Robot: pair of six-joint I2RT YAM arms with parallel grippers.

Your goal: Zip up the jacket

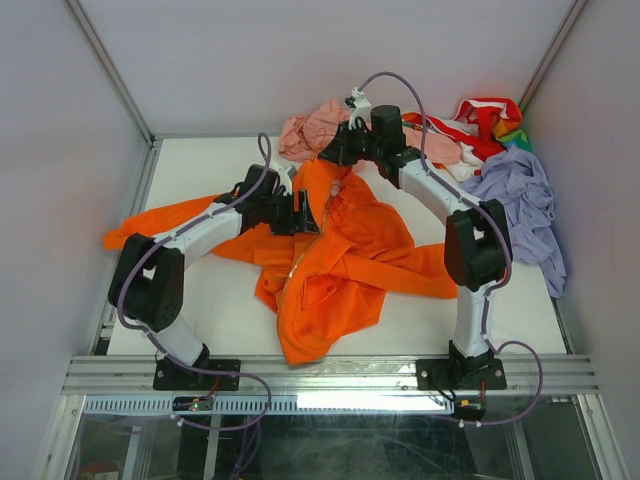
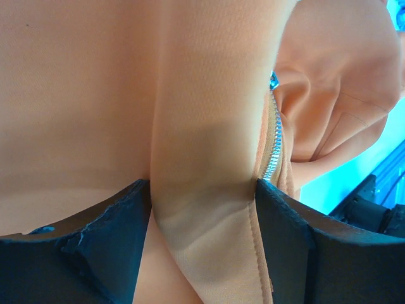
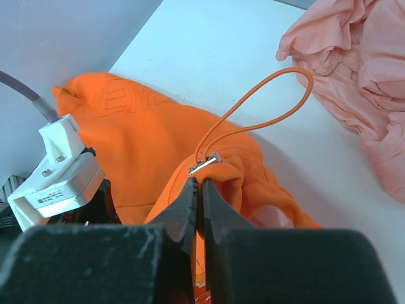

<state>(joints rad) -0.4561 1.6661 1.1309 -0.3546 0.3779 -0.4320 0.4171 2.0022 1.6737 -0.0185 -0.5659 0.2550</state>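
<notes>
The orange jacket (image 1: pixel 340 260) lies crumpled across the middle of the white table (image 1: pixel 200 160), one sleeve stretched to the left. My left gripper (image 1: pixel 300 212) rests on its middle. In the left wrist view its jaws (image 2: pixel 202 187) stand wide apart with a fold of jacket fabric filling the gap and silver zipper teeth (image 2: pixel 272 155) beside the right finger. My right gripper (image 1: pixel 335 150) is at the jacket's far edge. In the right wrist view it (image 3: pixel 201 183) is shut on a pinch of orange fabric just below a metal cord end (image 3: pixel 204 163) and an orange cord loop (image 3: pixel 272 120).
A pale pink garment (image 1: pixel 310 125) lies at the back behind the right gripper and shows in the right wrist view (image 3: pixel 354 57). A lilac garment (image 1: pixel 520 200) and a red multicoloured one (image 1: pixel 485 115) lie at the back right. Grey walls enclose the table.
</notes>
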